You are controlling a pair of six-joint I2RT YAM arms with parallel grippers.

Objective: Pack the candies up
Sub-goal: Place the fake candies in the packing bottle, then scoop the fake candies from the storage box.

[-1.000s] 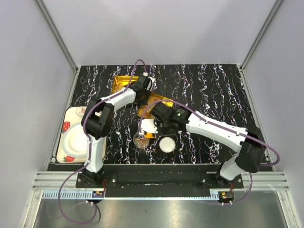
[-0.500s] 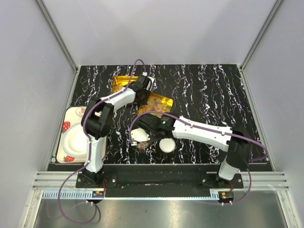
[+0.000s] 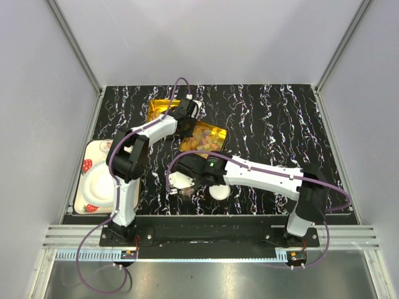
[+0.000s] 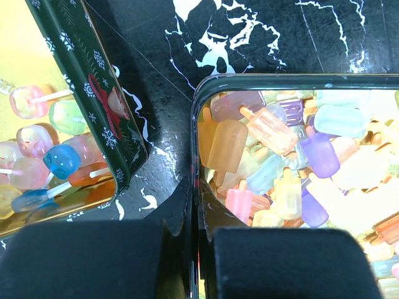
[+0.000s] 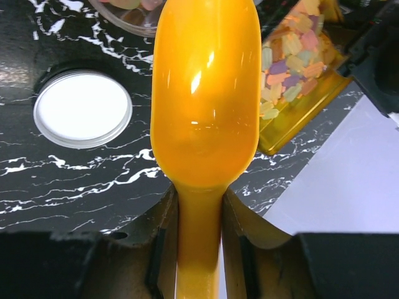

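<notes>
The candies [image 4: 274, 149] are small pastel popsicle-shaped pieces that fill the open gold tin [image 3: 215, 132]. My left gripper [image 4: 194, 193] is shut on that tin's wall, at its far left corner [image 3: 186, 119]. My right gripper [image 5: 199, 205] is shut on the handle of the yellow-orange scoop [image 5: 206, 93]. No candies show in the scoop's bowl. The bowl hangs near a clear jar [image 5: 124, 15] with a few candies in it. In the top view my right gripper [image 3: 187, 177] covers most of the jar. The tin's candies [image 5: 293, 56] lie to the scoop's right.
A round white lid [image 3: 218, 190] lies just right of the jar. A second gold tin, which holds lollipop-shaped candies, sits behind the left gripper. A strawberry-patterned tray [image 3: 87, 167] with a white bowl stands at the table's left edge.
My right arm has swung the scoop away from the gold tin, towards the near left, and now holds it by the jar. The left arm has stayed on the tin.
</notes>
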